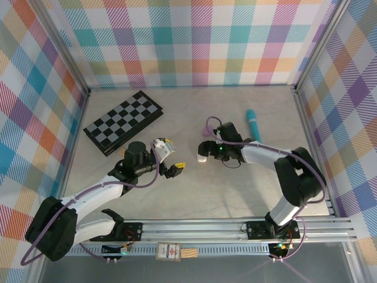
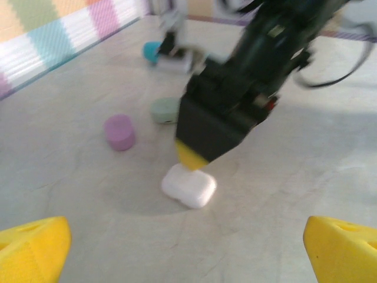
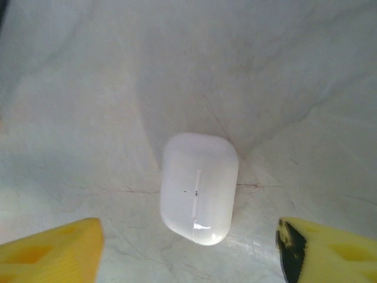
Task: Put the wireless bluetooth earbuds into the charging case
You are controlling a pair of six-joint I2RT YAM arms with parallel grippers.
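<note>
Right gripper (image 3: 189, 250): jaws apart, either side of closed white charging case (image 3: 199, 187), not clamped. Left gripper (image 2: 188, 247): jaws wide apart, facing case.

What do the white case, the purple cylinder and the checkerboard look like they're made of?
The white case: smooth glossy plastic, judging by the bright highlight near its lower end and rounded moulded edges. The purple cylinder: matte, possibly plastic or rubber; too blurred to tell. The checkerboard: flat board with black and grey squares; material unclear.
</note>
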